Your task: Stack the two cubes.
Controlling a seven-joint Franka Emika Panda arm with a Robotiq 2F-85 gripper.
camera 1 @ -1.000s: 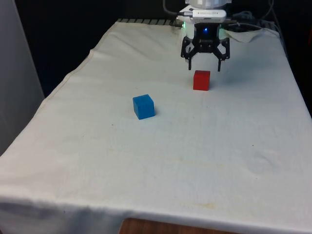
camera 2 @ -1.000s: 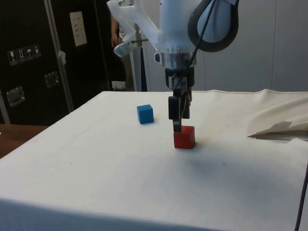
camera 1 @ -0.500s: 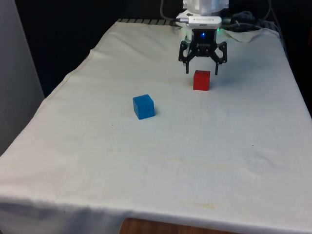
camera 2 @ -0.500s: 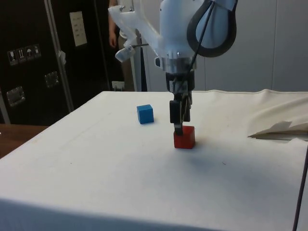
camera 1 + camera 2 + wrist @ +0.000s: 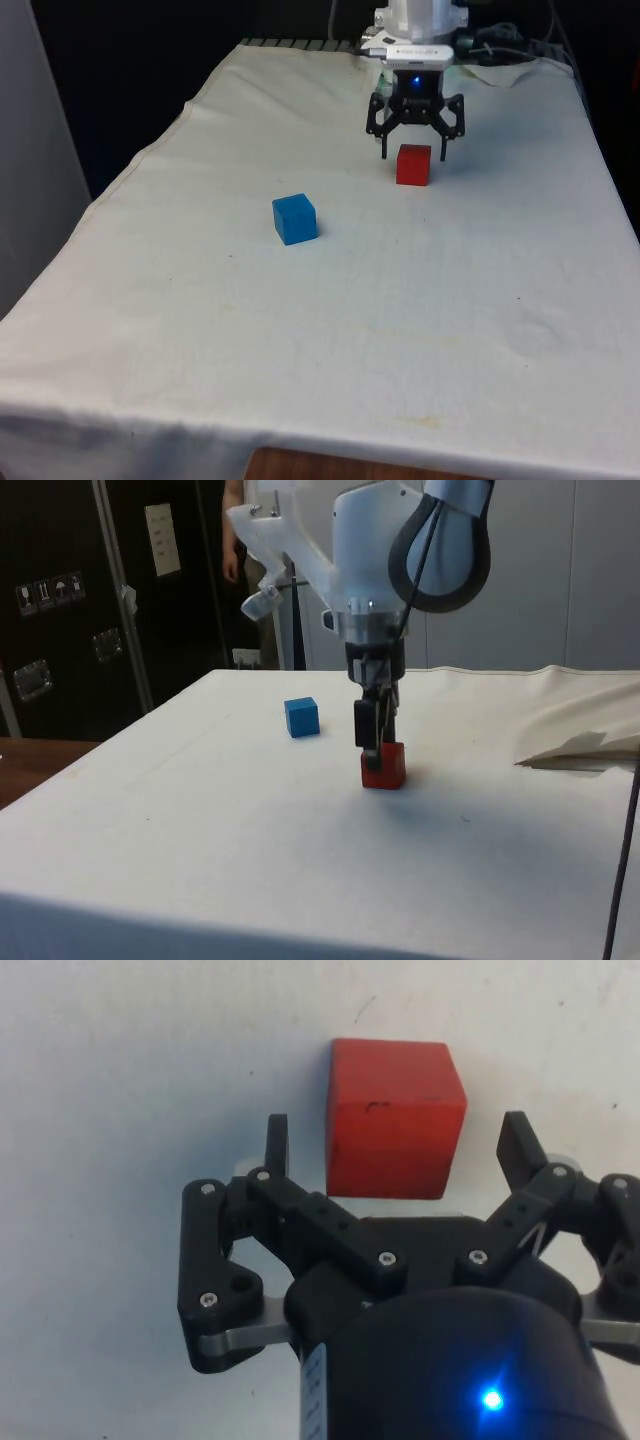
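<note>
The black two-finger gripper (image 5: 414, 156) hangs wide open and empty just over the red wooden cube (image 5: 413, 165) — best lowered straight, fingers astride it, closing only once low — the blue wooden cube (image 5: 294, 218) sits well apart

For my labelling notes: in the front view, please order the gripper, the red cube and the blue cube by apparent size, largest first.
1. gripper: clearly largest.
2. blue cube: slightly larger than the red one, but nearer the camera, so true size is unsure.
3. red cube.
</note>
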